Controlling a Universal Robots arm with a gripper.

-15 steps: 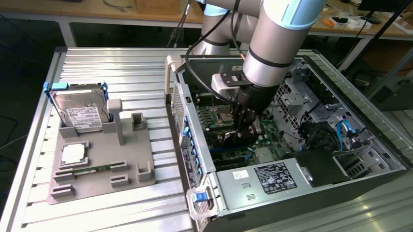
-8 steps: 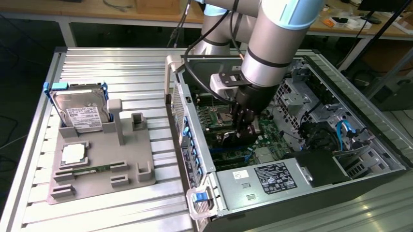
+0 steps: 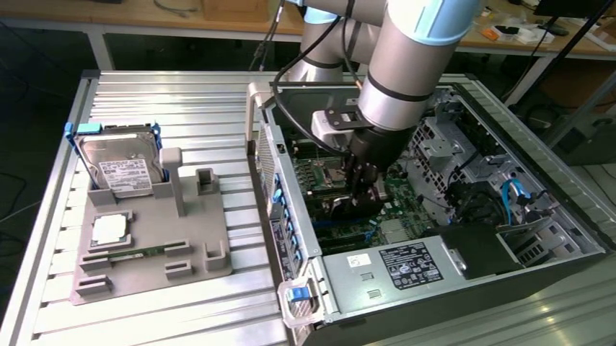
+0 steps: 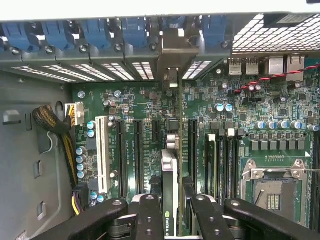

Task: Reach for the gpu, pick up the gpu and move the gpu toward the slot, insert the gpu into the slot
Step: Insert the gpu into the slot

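The gpu (image 4: 170, 175) is seen edge-on between my fingers, standing upright over the green motherboard (image 4: 145, 107), its silver bracket (image 4: 172, 50) reaching the case's rear wall. My gripper (image 4: 171, 202) is shut on it, one black finger (image 4: 150, 215) on each side. In the exterior view my gripper (image 3: 361, 189) is deep inside the open computer case (image 3: 452, 288), with the dark gpu (image 3: 339, 210) at its tip above the board. The slot is hidden under the card's lower edge. I cannot tell whether the card is seated.
A white slot (image 4: 102, 155) and black slots (image 4: 121, 155) lie to one side of the card, memory strips and the CPU socket (image 4: 272, 192) to the other. Cables (image 4: 55, 125) hang nearby. Outside the case, a grey fixture (image 3: 144, 249) holds a hard drive (image 3: 120, 169).
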